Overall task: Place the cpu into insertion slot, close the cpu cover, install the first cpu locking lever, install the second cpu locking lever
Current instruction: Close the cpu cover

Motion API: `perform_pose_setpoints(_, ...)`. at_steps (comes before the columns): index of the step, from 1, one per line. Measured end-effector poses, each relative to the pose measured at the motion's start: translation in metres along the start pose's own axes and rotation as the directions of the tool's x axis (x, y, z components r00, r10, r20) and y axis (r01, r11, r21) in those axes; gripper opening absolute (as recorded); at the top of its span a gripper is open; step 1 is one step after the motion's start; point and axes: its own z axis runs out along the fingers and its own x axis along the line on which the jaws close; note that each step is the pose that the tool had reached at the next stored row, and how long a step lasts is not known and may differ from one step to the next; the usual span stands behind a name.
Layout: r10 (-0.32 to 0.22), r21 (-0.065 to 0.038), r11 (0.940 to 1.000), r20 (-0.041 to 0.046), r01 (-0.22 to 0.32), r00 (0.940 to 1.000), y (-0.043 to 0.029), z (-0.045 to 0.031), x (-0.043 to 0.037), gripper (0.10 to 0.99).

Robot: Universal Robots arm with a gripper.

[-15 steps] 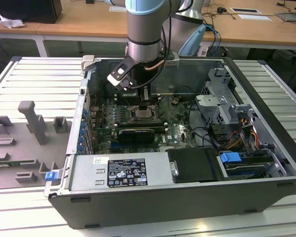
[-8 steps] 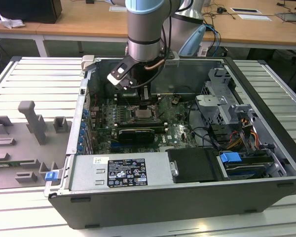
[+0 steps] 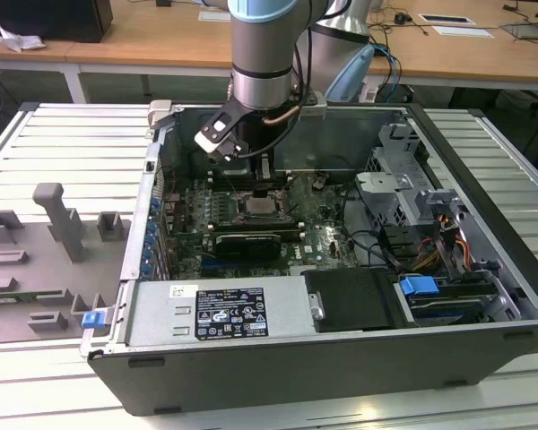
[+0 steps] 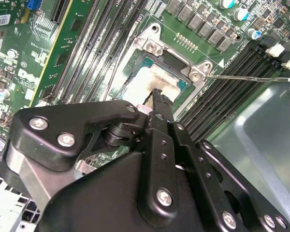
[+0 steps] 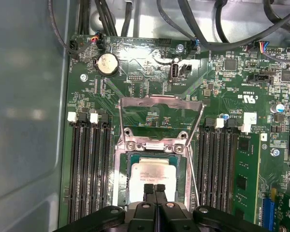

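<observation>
Slatted grey table [image 3: 63, 134] carries an open computer case [image 3: 341, 376]. Cpu [image 5: 152, 175] lies flat in the slot [image 5: 120, 179]; cover [image 5: 159, 100] stands swung open beyond it. Gripper [image 5: 155, 187] fingers are pressed together, tips over the cpu top. Cpu is judged light, rigid and fragile: hold by opposite edges only, never the contact face.

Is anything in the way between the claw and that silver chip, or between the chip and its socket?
Nothing visible does. The cpu already lies in the insertion slot. The cpu cover is swung open, clear of it. The gripper, fingers shut, sits directly over the cpu.
</observation>
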Motion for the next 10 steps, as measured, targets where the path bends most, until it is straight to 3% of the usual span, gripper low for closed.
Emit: perform_pose_setpoints(10,0.0,0.0,1.0,-0.0002,0.0,1.0,0.0002,-0.0037,0.0,0.106)
